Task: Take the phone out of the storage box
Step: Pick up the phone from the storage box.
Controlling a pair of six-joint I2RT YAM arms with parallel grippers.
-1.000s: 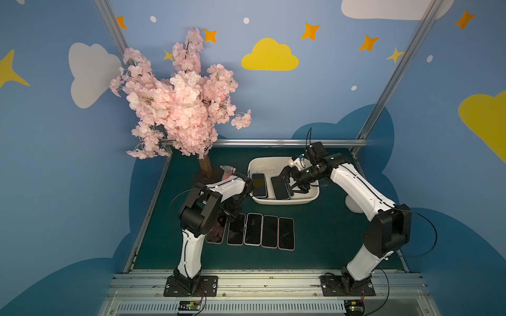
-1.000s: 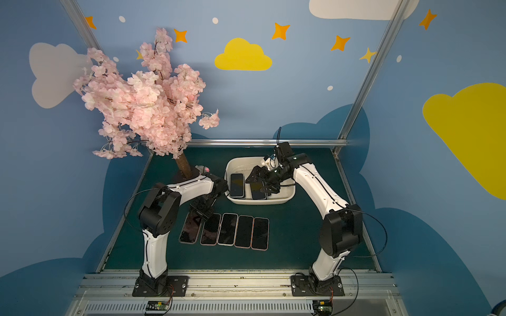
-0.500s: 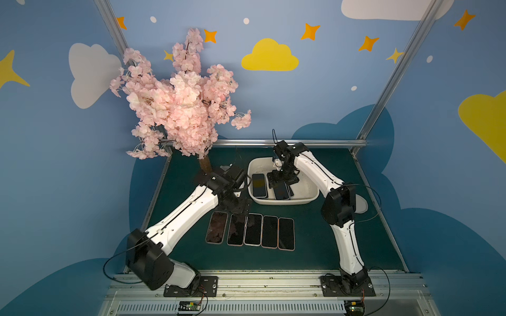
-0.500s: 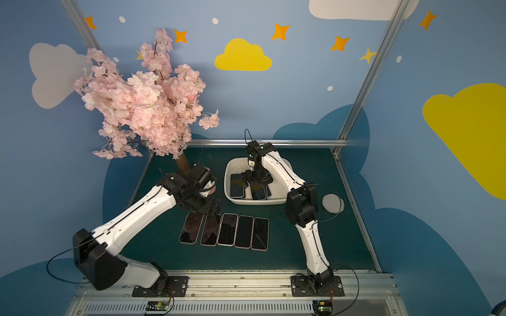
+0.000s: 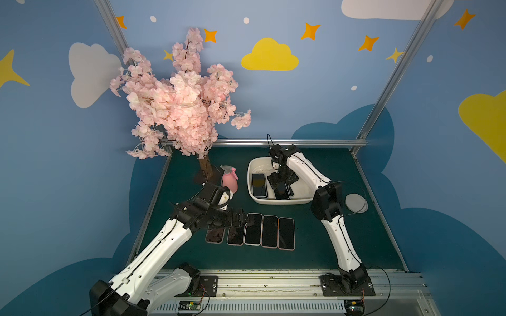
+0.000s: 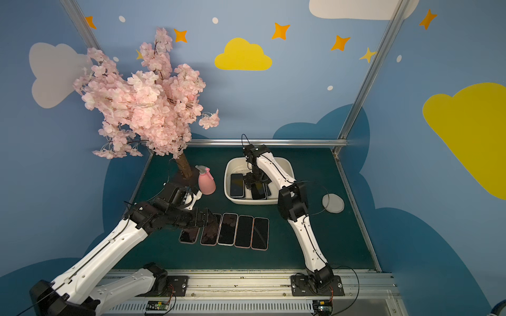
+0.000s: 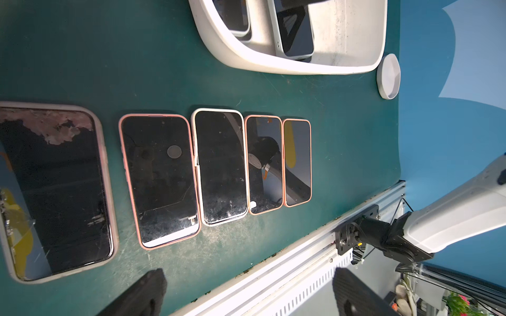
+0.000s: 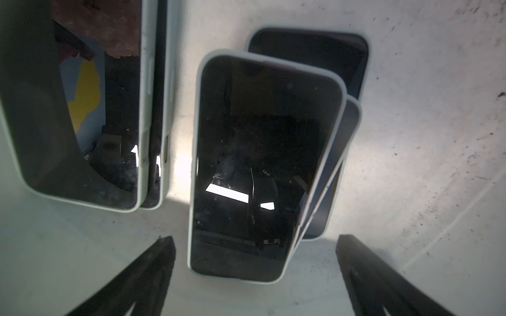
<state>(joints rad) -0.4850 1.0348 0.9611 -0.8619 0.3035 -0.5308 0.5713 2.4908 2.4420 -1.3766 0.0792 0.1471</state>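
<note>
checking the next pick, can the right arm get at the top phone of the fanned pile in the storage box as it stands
Probably yes. The right gripper hangs open over the storage box, jaws either side of the top phone, which lies uncovered on its pile; nothing sits between.

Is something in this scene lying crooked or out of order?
Yes. In the storage box, the top phone lies skewed over two others, so that pile is fanned out. The neighbouring pile is nearly aligned, and the five phones on the mat lie side by side in a row.
</note>
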